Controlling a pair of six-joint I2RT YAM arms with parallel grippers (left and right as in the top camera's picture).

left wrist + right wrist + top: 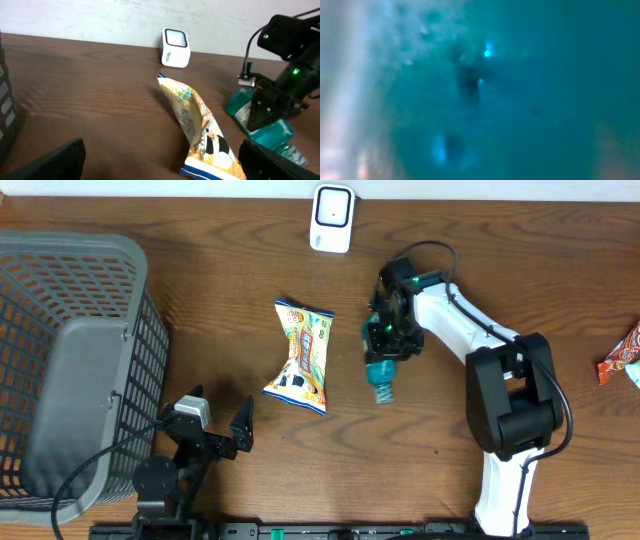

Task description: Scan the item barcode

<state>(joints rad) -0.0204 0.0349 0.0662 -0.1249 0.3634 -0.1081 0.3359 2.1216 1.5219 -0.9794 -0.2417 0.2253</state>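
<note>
A teal bottle (pixel 381 376) lies on the brown table right of centre, its cap end pointing toward the front. My right gripper (pixel 386 345) sits down over its upper part. In the left wrist view its black fingers (pixel 264 107) press against the bottle (pixel 272 134). The right wrist view is filled with blurred teal from the bottle (pixel 520 100). The white barcode scanner (pixel 332 218) (pixel 175 47) stands at the back edge. My left gripper (pixel 220 410) rests open near the front, with nothing between its fingers (pixel 50 160).
A yellow snack bag (pixel 302 358) (pixel 200 130) lies between the two grippers, left of the bottle. A grey mesh basket (pixel 140 330) fills the left side. An orange snack packet (pixel 622 358) lies at the right edge.
</note>
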